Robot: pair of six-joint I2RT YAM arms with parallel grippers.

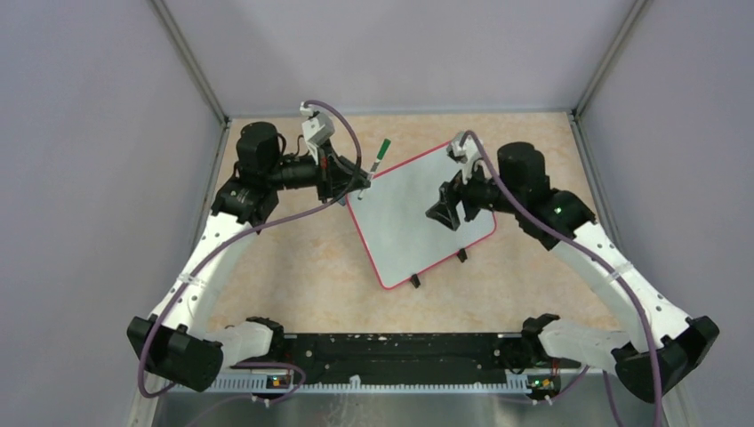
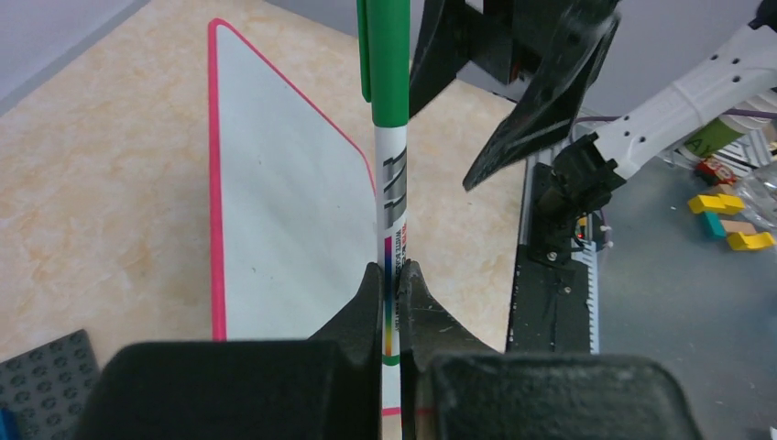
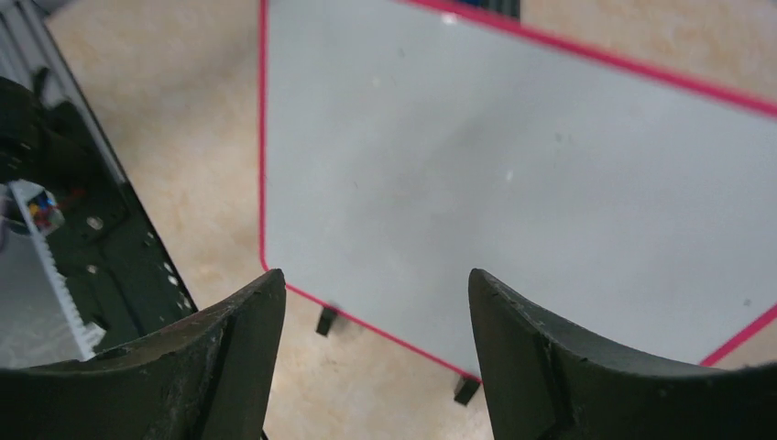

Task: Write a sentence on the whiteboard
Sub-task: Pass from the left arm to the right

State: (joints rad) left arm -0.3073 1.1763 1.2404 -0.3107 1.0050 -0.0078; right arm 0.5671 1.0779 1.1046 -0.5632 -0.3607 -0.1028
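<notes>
Beige marbled desk (image 1: 293,267) filled the floor of a grey-walled booth, and the whiteboard (image 1: 400,222) lay on it askew, its red-pink rim turned at an angle to the walls. Two small black feet (image 1: 414,281) stuck out along the edge nearest the arm bases.

The left pincer (image 2: 392,275) was clamped on a marker (image 2: 389,82), its two fingers pressed against the lower part of the white barrel. The marker stood crosswise to that pincer's fingers, with the green cap on the end furthest from the fingers. From above, the left pincer sat at the board's far left corner and the capped end reached past it, away from the board. A studded dark-grey plate (image 2: 46,385) showed at the edge of the left wrist view, beside and behind the left pincer.

The right pincer (image 3: 376,284) hung over the whiteboard's right half with its jaws wide apart and the white face between them. The board's near rim and feet showed between the jaws, below its fingertips (image 3: 266,284). Those tips were well clear of the board.
</notes>
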